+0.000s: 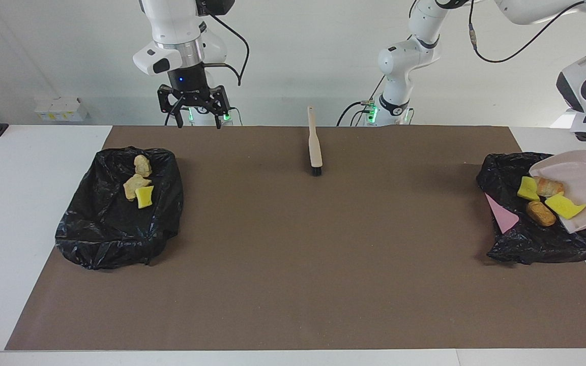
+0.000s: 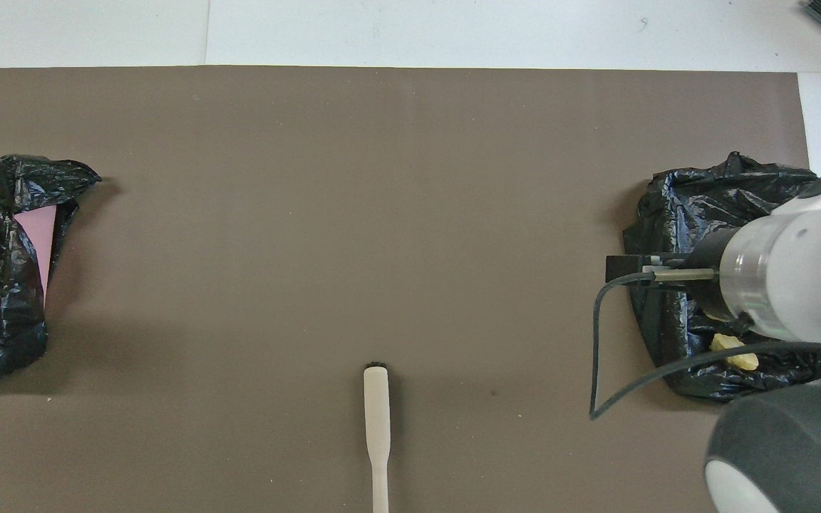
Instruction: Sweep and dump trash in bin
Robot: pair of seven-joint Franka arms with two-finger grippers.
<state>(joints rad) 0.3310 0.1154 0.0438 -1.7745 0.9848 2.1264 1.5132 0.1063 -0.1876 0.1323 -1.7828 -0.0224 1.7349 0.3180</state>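
Progress is late: no scraps show on the brown mat (image 1: 293,254), and only the dump is under way. Toward the right arm's end, one black-lined bin (image 1: 115,229) holds three scraps (image 1: 140,185): two tan, one yellow. The right gripper (image 1: 195,113) hangs empty, fingers spread, near the rim of that bin. One brush (image 1: 315,147) lies at the mat's edge nearest the arms. At the left arm's end, one tilted dustpan (image 1: 585,188) spills four scraps (image 1: 545,198), two yellow, two orange-brown, into the second bin (image 1: 532,244). The left gripper is out of frame, clenched, judged to be on the dustpan handle.
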